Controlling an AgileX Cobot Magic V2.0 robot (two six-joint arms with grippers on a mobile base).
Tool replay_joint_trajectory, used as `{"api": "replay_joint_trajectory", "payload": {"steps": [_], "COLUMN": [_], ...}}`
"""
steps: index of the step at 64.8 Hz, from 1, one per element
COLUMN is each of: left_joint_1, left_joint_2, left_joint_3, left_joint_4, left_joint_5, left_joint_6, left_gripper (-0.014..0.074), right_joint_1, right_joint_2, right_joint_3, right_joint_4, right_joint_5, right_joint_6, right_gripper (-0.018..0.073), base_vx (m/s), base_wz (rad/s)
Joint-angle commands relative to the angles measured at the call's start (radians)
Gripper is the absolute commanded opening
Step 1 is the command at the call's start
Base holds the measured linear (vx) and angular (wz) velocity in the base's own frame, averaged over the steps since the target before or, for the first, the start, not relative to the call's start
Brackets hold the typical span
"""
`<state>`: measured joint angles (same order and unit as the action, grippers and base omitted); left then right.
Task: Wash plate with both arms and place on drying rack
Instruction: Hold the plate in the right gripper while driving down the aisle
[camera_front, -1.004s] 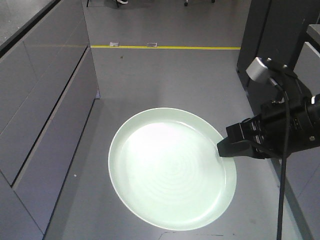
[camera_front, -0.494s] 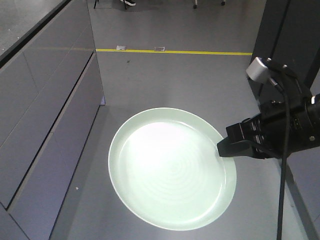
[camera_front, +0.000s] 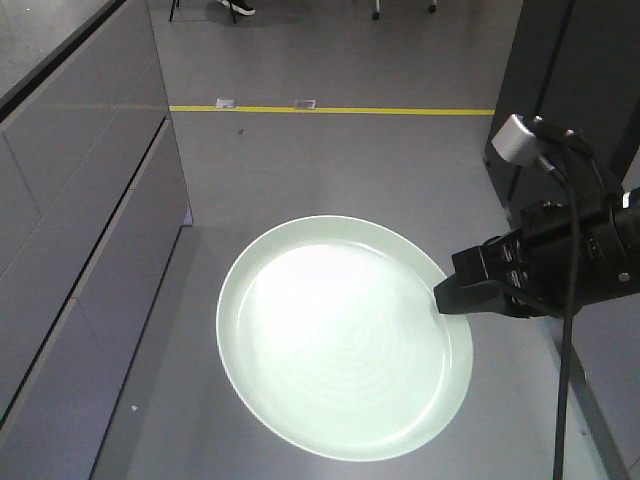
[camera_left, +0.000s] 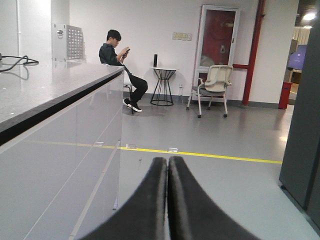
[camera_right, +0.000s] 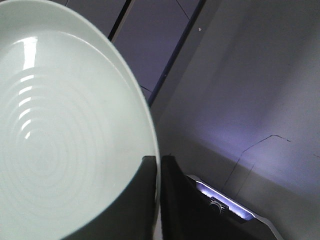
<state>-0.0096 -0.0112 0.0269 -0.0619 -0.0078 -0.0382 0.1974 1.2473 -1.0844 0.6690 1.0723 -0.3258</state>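
The pale mint-green plate (camera_front: 340, 340) is held in the air above the grey floor, face up toward the front camera. My right gripper (camera_front: 445, 297) is shut on the plate's right rim, and the black arm (camera_front: 575, 250) with a silver cylinder and cable runs off to the right. In the right wrist view the plate (camera_right: 60, 125) fills the left side, and the rim passes between my two right fingers (camera_right: 172, 200). My left gripper (camera_left: 167, 167) is shut with nothing between its fingers, pointing out over the floor. The drying rack is out of view.
A grey counter with cabinet fronts (camera_front: 70, 230) runs along the left, its top (camera_left: 45, 90) at wrist height. A dark cabinet (camera_front: 570, 70) stands at the right. A yellow floor line (camera_front: 330, 109) crosses ahead. A seated person (camera_left: 117, 62), a small table and a chair (camera_left: 212, 90) are far off.
The plate and right gripper keep their place in the front view. The background has shifted, so the counter edge and yellow line sit differently.
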Motion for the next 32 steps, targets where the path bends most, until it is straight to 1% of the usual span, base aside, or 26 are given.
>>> {"api": "replay_joint_trajectory", "payload": {"steps": [1, 32], "left_joint_1": [-0.007, -0.007], "left_joint_2": [-0.015, -0.015], "left_joint_3": [-0.026, -0.026], "left_joint_4": [-0.008, -0.008], "left_joint_5": [-0.076, -0.076], "left_joint_6": [-0.009, -0.009], "left_gripper": [-0.0006, -0.0006], "right_joint_1": [-0.001, -0.001], "right_joint_2": [-0.027, -0.027], "right_joint_3": [-0.022, -0.022], "right_joint_4": [0.05, 0.05], "right_joint_5": [-0.028, -0.028], "right_joint_6": [-0.008, -0.008], "right_gripper": [-0.0008, -0.0008], "base_vx": [0.15, 0.14], "base_wz": [-0.11, -0.17]}}
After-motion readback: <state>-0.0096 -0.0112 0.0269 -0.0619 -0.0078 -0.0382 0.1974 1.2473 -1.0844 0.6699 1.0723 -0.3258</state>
